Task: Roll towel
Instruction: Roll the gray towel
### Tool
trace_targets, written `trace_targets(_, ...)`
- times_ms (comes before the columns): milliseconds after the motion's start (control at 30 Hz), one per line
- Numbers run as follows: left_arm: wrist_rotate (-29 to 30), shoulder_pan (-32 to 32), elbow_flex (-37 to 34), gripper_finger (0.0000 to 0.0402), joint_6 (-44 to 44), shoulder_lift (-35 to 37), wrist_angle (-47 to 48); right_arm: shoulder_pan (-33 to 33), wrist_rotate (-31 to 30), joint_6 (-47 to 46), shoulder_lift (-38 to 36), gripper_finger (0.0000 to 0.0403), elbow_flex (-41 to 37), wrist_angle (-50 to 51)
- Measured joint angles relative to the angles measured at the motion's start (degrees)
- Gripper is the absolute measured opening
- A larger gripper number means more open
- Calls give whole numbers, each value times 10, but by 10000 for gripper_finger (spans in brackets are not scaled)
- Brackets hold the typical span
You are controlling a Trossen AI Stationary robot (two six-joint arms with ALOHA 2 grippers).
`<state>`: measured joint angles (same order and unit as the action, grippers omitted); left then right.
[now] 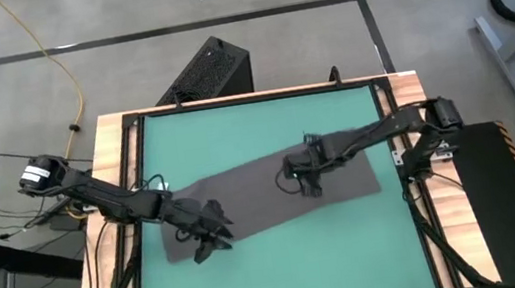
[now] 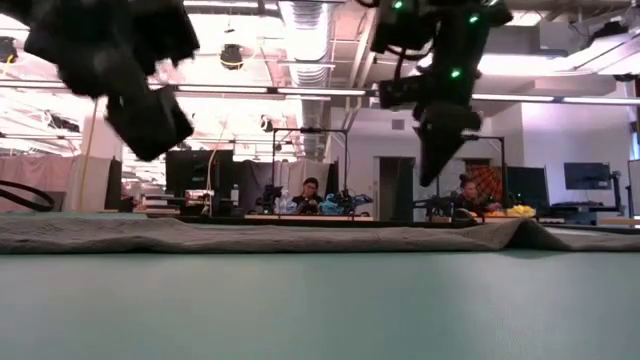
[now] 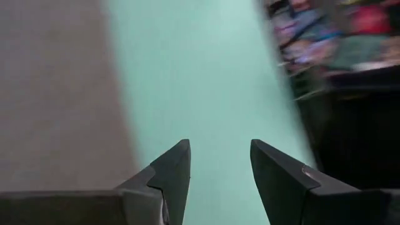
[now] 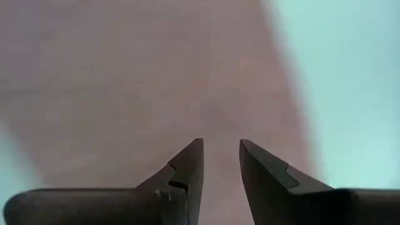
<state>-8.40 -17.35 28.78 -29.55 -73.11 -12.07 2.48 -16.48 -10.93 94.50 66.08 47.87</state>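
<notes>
I see the towel (image 1: 275,194) lying flat and unrolled on the green desk (image 1: 255,124), roughly mid-desk. Its long axis runs diagonally: the left end sits nearer the front edge, the right end farther back, close to the desk's right rail. Shape is a long rectangle, dark grey, soft matte cloth; from the low view it reads as a thin strip (image 2: 250,232) w/ a small raised wrinkle toward its right end. Open green surface shows behind the towel and in front of it. Left end effector (image 1: 215,241) hovers over the towel's left front corner, fingers (image 3: 172,172) spread apart w/ nothing between them; its wrist view shows the cloth edge on one side and bare green mat ahead. Right end effector (image 1: 305,183) is above the towel's right-centre area, fingers (image 4: 190,165) apart w/ a narrower gap, nothing pinched; grey cloth fills most of its wrist view. In the low view both end effectors hang clear above the cloth. People sit at benches in the room beyond.
</notes>
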Motion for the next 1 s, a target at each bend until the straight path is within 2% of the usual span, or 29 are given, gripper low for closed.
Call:
trace_targets(67,29,0,0,155,7,0,46,28,17,-30,-5,127,-32,-22)
trace_targets(233,55,0,0,155,2,-1,165,97,4,-108,-5,127,-139,-112)
trace_targets(367,61,-10,0,155,-31,-1,200,120,-18,-180,-8,127,-207,-172)
trace_targets(467,69,-26,0,155,-48,-4,168,118,-56,-190,-9,127,-230,-168)
trace_targets(567,89,-47,0,155,-66,-34,86,94,-116,-162,-10,127,-233,-135)
trace_targets(633,92,-61,1,155,-75,-80,4,65,-141,-136,-14,127,-234,-131)
trace_targets(700,92,-75,1,155,-92,-141,-68,30,-141,-112,-22,127,-234,-131)
trace_targets(800,88,-87,27,155,-102,-226,-121,-15,-131,-84,-43,127,-236,-127)
trace_targets(900,50,-88,65,155,-83,-263,-155,-45,-128,-61,-80,127,-236,-117)
trace_targets(1000,-16,-89,112,155,-35,-252,-161,-63,-129,-51,-130,127,-235,-112)
